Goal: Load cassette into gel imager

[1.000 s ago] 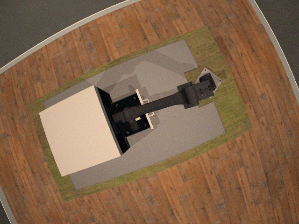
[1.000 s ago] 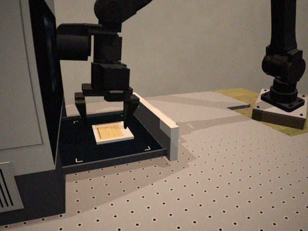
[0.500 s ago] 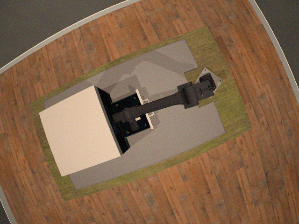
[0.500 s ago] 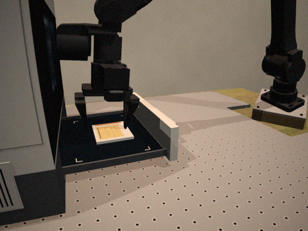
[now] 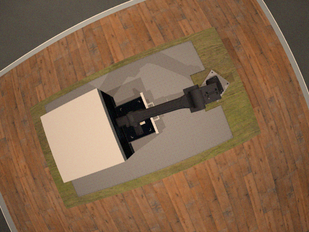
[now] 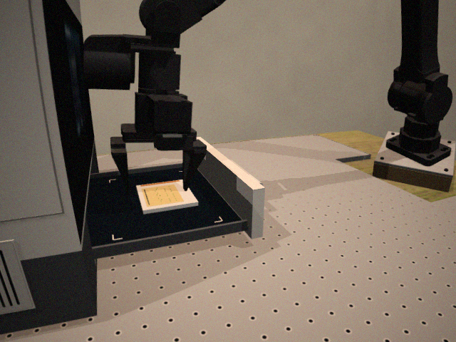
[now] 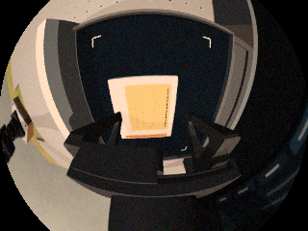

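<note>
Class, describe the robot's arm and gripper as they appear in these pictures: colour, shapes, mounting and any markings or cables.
The arm is matte black throughout, built from boxy links and rounded cylindrical joints. Its round black foot is bolted to a square grey base plate. The gripper has a blocky black body and two tapered black fingers. No cables or markings show.
</note>
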### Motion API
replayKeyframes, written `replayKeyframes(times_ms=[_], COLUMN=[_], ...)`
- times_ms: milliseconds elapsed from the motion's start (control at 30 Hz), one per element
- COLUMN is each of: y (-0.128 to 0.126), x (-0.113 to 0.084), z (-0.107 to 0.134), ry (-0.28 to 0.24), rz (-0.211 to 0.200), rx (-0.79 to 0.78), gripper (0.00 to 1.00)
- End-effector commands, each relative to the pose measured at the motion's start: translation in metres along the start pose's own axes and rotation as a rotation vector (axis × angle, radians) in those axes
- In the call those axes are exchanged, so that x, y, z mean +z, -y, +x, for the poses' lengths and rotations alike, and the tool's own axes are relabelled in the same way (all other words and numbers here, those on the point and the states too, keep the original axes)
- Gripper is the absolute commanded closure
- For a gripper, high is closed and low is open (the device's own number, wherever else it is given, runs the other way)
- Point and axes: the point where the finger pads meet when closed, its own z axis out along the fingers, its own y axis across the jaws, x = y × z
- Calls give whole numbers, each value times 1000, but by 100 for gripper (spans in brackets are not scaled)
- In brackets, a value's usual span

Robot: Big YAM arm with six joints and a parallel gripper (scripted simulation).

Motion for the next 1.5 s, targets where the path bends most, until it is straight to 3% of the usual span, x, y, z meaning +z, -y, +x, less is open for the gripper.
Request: replayKeyframes(times_ms=[0,600,700,767,867,1033,1133,1200,1367,1467], y=[10,10,18,18,27,22,26,26,19,26], x=[5,5,-19,-19,-37,-27,-48,-51,-32,-59], z=[1,1,0,0,1,3,0,2,0,-1], ry=[3,3,1,1,-2,0,-1,-2,2,-1], rz=[18,18,45,45,72,40,72,71,28,72], rx=[7,7,4,4,0,-4,-13,-8,-8,-15], gripper=[8,8,8,8,8,8,8,8,8,8])
